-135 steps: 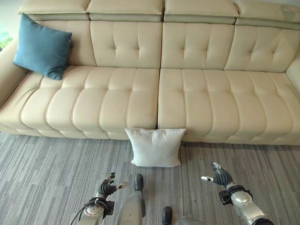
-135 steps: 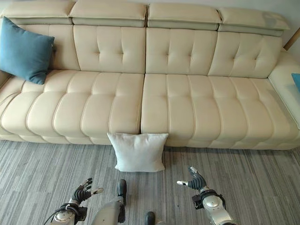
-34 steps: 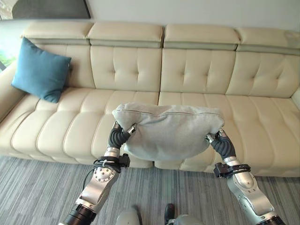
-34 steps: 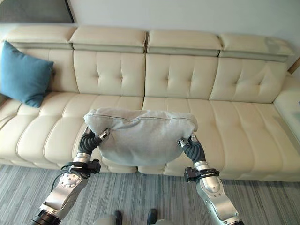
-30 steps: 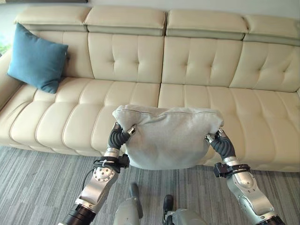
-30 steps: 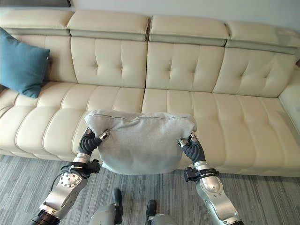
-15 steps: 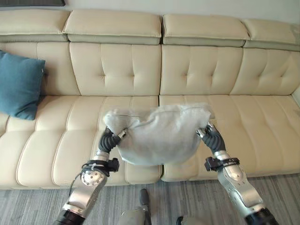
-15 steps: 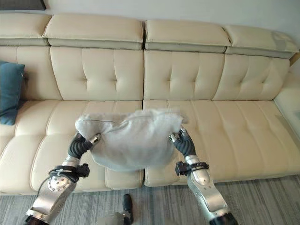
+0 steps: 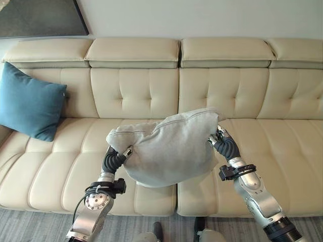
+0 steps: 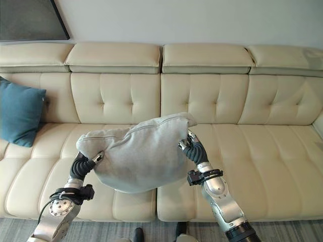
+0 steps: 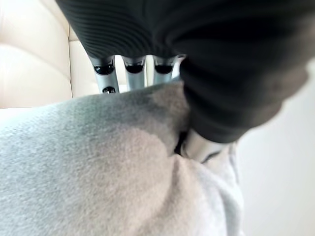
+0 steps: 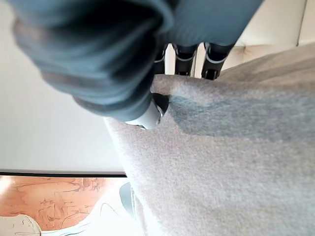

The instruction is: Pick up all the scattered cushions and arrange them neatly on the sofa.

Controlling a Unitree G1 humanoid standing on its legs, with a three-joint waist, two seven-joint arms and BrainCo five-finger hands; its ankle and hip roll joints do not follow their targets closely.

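Grey cushion [image 9: 169, 148] slung between left hand [image 9: 115, 157] and right hand [image 9: 224, 145], each pinching a corner; long axis hand-to-hand, right end apparently higher.

Ahead of me a long cream sofa [image 9: 151, 101] runs right across: tufted, buttoned backrests, a flat headrest pad above each, and a deeply channelled seat with a seam down its middle. Behind it stands a plain pale wall [image 9: 202, 17], with the lower corner of a dark panel [image 9: 40, 17] hung at upper left. Grey streaked floor [image 9: 30, 227] shows along the sofa's front; the light is even, with a soft sheen on the seat.
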